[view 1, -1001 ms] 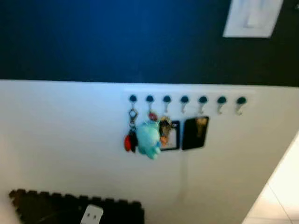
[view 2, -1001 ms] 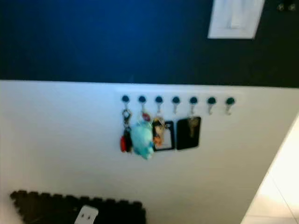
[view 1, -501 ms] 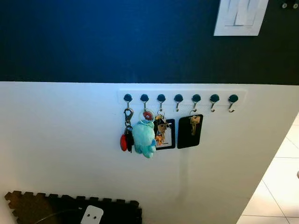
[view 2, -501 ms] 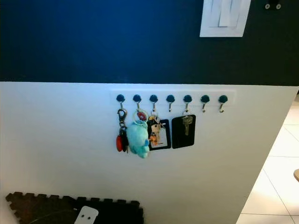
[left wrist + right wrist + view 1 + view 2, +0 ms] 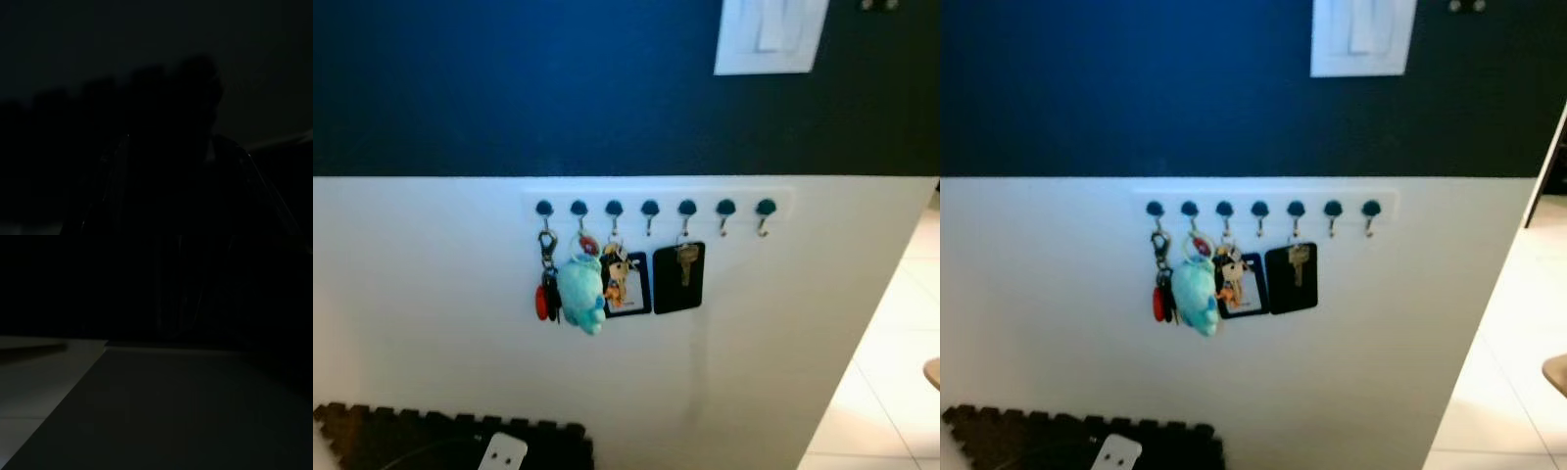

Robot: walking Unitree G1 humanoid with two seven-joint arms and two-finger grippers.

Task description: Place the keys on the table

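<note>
The bunches of keys [image 5: 597, 282] hang at reach height from a white rail of blue-knobbed hooks [image 5: 651, 208]; we cannot tell either pincer's state in the dark wrist views.

Very dark — pale floor [image 5: 34, 382], possibly tiled — rest unreadable.

Left wrist view is showing very dark footage; the left claw [image 5: 166, 161] is appearing as a black silhouette, its two fingers [image 5: 110, 171] reading as long dark shapes with faint pale edge glints. Colour, cables, screws and markings are not resolving.
</note>
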